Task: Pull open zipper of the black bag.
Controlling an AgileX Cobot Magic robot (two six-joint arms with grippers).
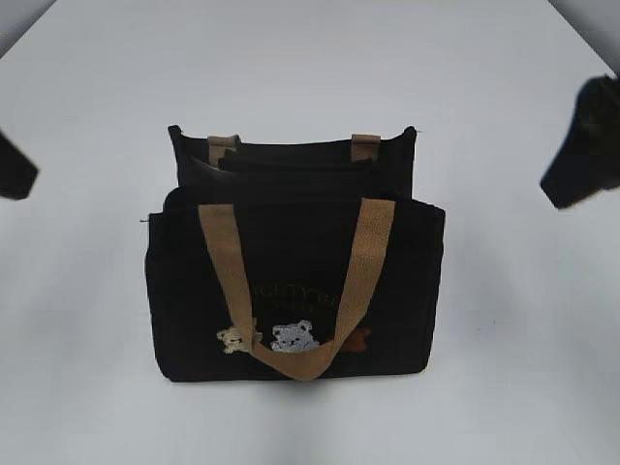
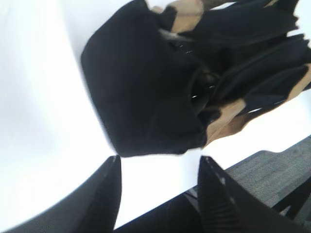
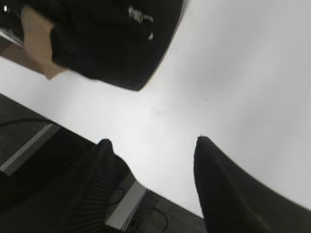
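Squarely in the middle of the white bench (image 1: 504,387) stands the black bag (image 1: 291,291), upright, its front panel facing the near edge. One tan webbing handle (image 1: 300,291) droops down over that front, looping past faint gold lettering (image 1: 295,295) and the small embroidered bears (image 1: 281,337) low on the panel; the stubs of the second handle (image 1: 364,146) show at the far wall. The bag's top gapes, with dark folds of fabric between the near and far walls. The zipper (image 2: 197,90) runs along that top edge, and in the left wrist view a short stretch of its teeth glints among the folds; in the right wrist view a small silver pull tab (image 3: 137,14) lies against the black cloth near the bag's corner. The left hand (image 2: 158,170) hangs off the bag's left end, well apart from it at the left edge of the exterior view, its two dark fingers (image 2: 104,194) spread with nothing between them but bare bench. The right hand (image 3: 150,150) is likewise off to the right, clear of the bag, fingers (image 3: 228,189) spread wide and pinching nothing.
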